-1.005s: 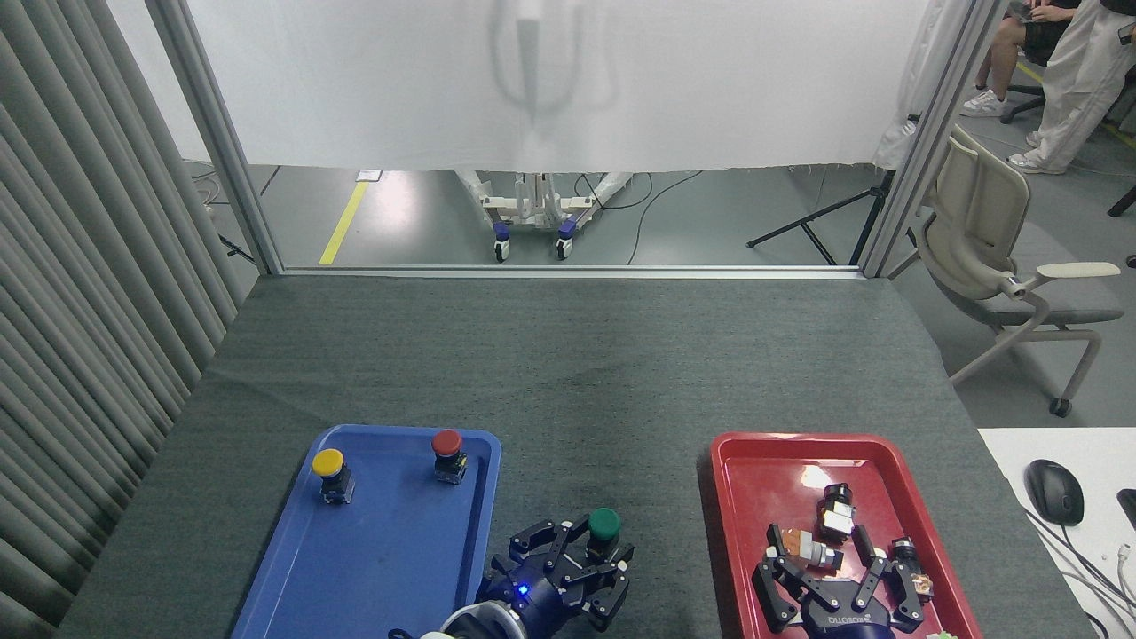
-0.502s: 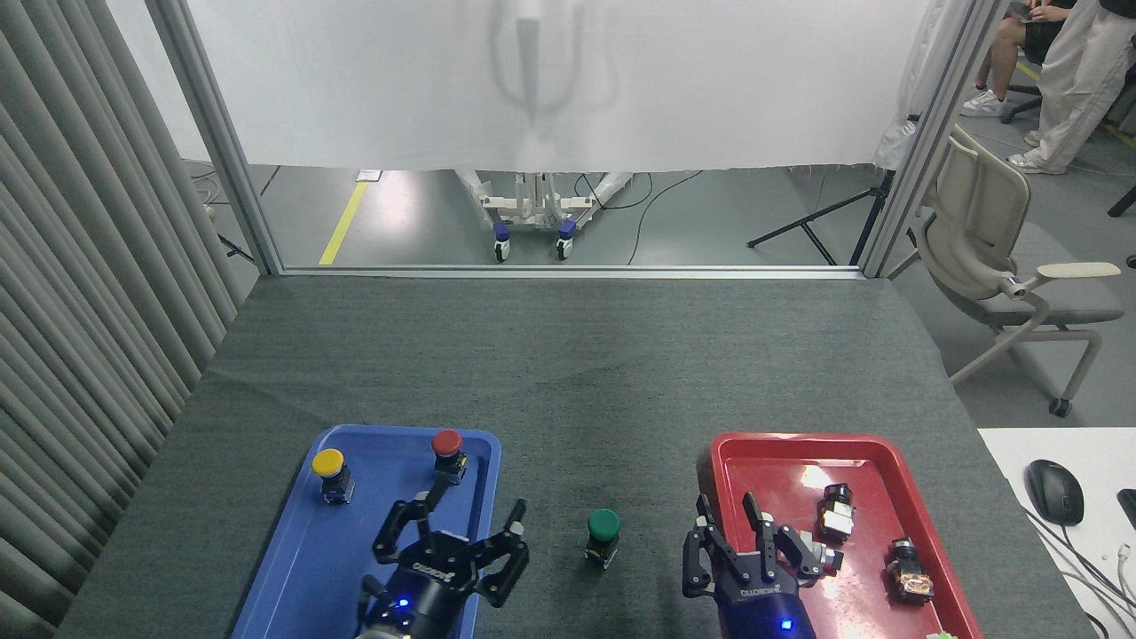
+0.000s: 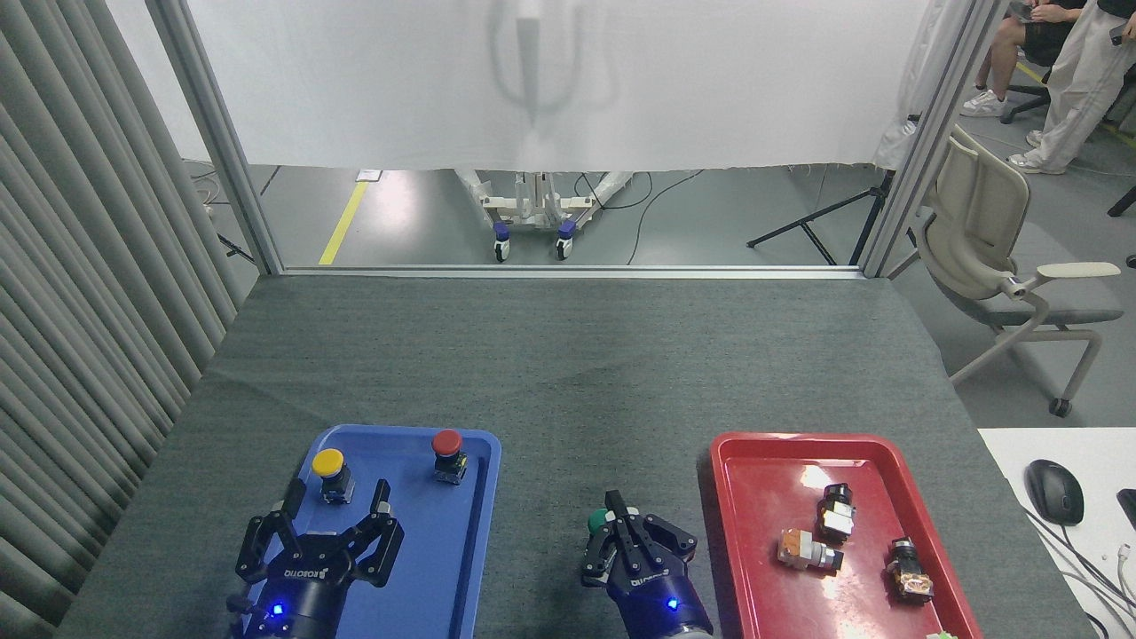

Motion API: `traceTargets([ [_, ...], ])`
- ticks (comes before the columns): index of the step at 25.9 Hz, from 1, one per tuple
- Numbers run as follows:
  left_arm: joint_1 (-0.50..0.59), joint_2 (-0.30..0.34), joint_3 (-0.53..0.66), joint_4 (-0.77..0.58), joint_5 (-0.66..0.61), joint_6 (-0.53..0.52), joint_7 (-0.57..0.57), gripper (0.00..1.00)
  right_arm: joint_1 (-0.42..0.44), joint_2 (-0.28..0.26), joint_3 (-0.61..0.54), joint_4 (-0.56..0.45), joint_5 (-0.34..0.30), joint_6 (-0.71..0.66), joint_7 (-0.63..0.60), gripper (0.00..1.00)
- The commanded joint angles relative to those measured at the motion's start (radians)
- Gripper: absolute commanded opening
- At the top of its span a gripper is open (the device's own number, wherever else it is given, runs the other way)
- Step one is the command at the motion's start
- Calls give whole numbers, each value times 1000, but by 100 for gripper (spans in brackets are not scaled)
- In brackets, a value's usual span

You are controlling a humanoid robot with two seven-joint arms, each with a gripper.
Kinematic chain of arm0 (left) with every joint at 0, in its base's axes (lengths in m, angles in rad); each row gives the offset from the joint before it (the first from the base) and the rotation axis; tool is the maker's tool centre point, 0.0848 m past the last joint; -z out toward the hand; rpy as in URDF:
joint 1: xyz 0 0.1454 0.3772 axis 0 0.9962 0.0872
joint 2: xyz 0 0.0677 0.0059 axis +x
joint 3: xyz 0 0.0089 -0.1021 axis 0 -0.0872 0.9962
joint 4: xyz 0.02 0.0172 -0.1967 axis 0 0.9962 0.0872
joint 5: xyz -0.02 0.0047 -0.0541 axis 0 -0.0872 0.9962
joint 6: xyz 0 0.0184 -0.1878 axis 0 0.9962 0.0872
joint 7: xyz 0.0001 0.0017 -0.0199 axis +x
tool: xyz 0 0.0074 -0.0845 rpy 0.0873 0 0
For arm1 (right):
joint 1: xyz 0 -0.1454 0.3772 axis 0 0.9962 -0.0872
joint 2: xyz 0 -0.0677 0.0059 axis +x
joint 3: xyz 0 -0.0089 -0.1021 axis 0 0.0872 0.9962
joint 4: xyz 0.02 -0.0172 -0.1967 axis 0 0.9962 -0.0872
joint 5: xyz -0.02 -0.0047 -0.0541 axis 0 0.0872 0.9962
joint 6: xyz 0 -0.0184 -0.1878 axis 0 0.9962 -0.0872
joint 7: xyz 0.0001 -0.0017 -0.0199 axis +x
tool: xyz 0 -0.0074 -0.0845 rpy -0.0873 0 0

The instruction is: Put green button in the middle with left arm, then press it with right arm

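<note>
Seen from above, a dark grey table [image 3: 568,355] fills the lower part of the frame. At lower centre, on the bare cloth between a blue tray [image 3: 461,532] and a red tray [image 3: 763,479], stands the green button [image 3: 597,522], mostly covered by the right gripper [image 3: 621,524]. Its fingers [image 3: 633,543] are drawn together, tips over the cap; whether they touch it cannot be told. At lower left, the left gripper [image 3: 333,519] hovers over the blue tray, fingers spread wide and empty, near a yellow button [image 3: 329,470] and a red button [image 3: 447,451].
</note>
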Motion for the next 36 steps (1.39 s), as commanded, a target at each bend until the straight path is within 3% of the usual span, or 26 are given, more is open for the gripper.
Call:
traceTargets([
  [1, -5, -2, 6, 0, 3, 12, 0, 100, -18, 11, 20, 44, 20, 28, 0, 0],
  [8, -13, 10, 75, 35, 9, 13, 5, 100, -18, 11, 22, 144, 21, 33, 0, 0],
  [12, -13, 13, 86, 34, 9, 12, 9, 100, -18, 10, 22, 147, 18, 47, 0, 0],
  [23, -2, 6, 86, -11, 9, 13, 11, 100, -16, -1, 14, 3, -23, 93, -13, 0],
  [28, -2, 4, 84, -49, 9, 12, 12, 100, -4, -36, -18, -66, -54, 86, -13, 4],
  [30, -1, 6, 84, -52, 9, 10, 14, 100, 33, -53, -85, -120, -56, 65, -13, 15],
  [31, 5, 6, 83, -52, 9, 10, 14, 100, 56, -59, -116, -143, -56, 42, -13, 28],
  [32, 18, 6, 84, -52, 9, 8, 14, 100, 77, -72, -147, -171, -56, 22, -13, 50],
  [33, 28, 6, 84, -52, 9, 8, 14, 100, 99, -89, -181, -200, -59, 14, -13, 79],
  [34, 36, 4, 84, -57, 9, 7, 14, 100, 123, -101, -214, -227, -66, 11, -13, 98],
  [36, 45, 1, 76, -80, 9, 7, 14, 100, 154, -110, -254, -264, -97, 8, -12, 99],
])
